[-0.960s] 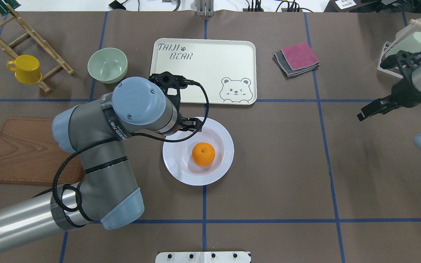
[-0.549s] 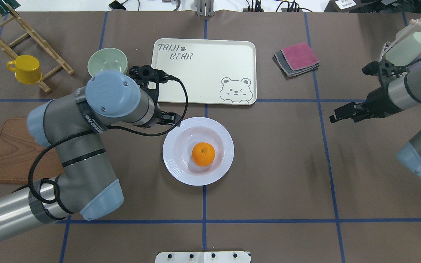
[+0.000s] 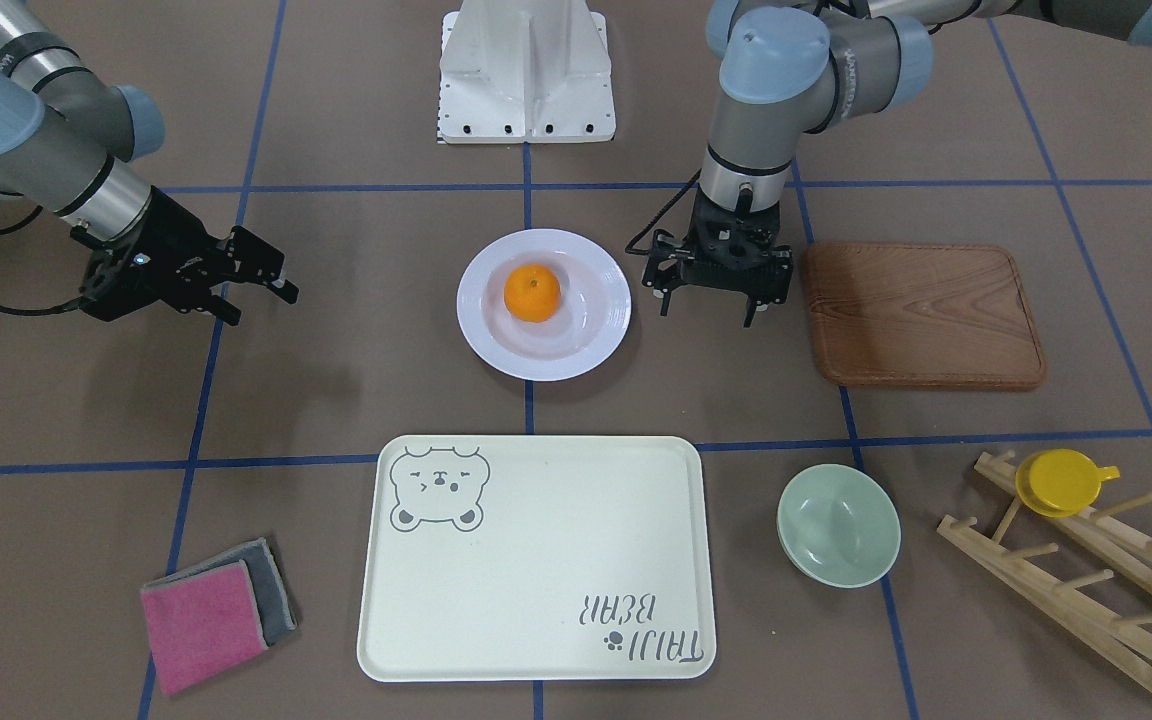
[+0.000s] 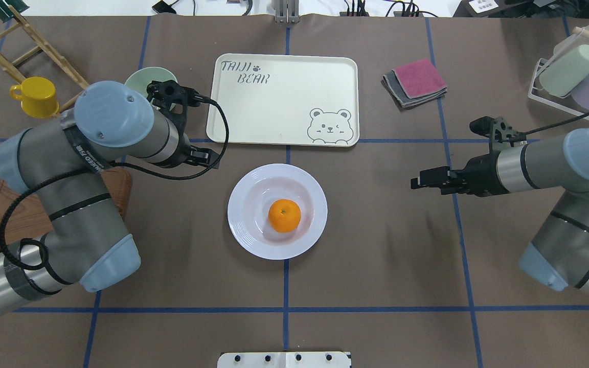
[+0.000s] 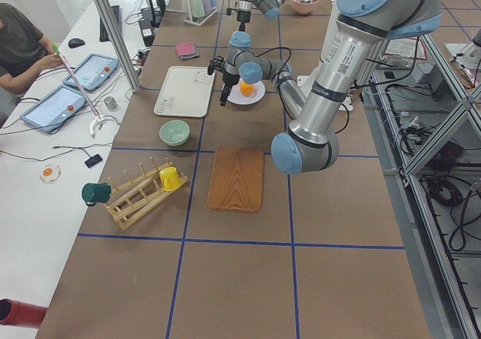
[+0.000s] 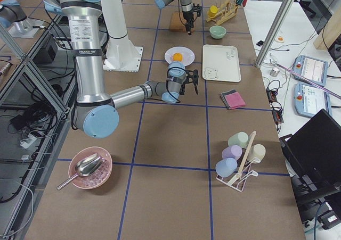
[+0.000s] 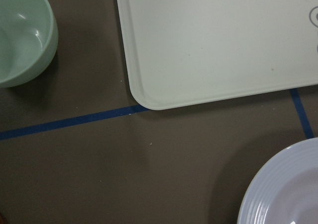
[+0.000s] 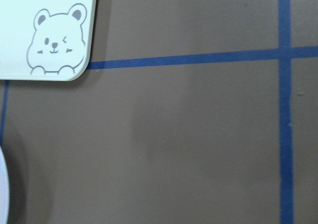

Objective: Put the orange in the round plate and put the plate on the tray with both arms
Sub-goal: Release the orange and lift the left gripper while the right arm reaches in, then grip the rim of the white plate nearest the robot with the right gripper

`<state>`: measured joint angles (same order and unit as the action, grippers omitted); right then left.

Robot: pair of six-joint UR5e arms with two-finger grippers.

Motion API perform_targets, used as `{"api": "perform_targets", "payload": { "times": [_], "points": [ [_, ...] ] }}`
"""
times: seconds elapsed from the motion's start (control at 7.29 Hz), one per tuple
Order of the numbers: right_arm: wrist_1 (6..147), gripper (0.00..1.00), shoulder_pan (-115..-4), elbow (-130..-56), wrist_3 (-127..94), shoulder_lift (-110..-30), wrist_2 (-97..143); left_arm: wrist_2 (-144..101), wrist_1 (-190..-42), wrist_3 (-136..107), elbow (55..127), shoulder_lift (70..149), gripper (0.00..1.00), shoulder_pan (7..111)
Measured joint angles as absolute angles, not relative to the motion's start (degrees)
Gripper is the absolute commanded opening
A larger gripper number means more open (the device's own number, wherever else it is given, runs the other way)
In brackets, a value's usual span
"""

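The orange (image 4: 284, 215) (image 3: 532, 292) lies in the white round plate (image 4: 253, 237) (image 3: 576, 352) at the table's middle. The cream bear tray (image 4: 284, 97) (image 3: 536, 560) lies bare just beyond the plate. My left gripper (image 4: 208, 158) (image 3: 706, 312) hovers a short way off the plate's left rim, open and holding nothing. My right gripper (image 4: 418, 183) (image 3: 266, 305) points at the plate from well to its right, also open with nothing in it. The left wrist view shows the tray corner (image 7: 213, 40) and the plate rim (image 7: 283, 189). No fingers show in either wrist view.
A pale-green bowl (image 3: 838, 525) stands left of the tray, partly under my left arm. A wooden board (image 3: 921, 315) lies at the left. A yellow cup (image 4: 36, 97) hangs on a wooden rack. Folded cloths (image 4: 417, 82) lie right of the tray, and a cup stand (image 4: 575, 71) is at the far right.
My left gripper has drawn back leftward off the plate's rim. My right arm has swung in from the far right toward the plate. Plate and orange have not moved.
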<state>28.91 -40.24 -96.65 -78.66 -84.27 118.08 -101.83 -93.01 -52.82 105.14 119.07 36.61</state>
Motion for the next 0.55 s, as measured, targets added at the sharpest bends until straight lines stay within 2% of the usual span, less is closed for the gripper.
{"api": "perform_targets", "payload": {
  "times": [0.55],
  "points": [
    [21.2, 1.00, -27.3, -97.0, -98.3, -80.4, 95.5, -104.6, -93.1, -48.5, 105.8, 115.8, 0.99, 40.5]
  ]
}}
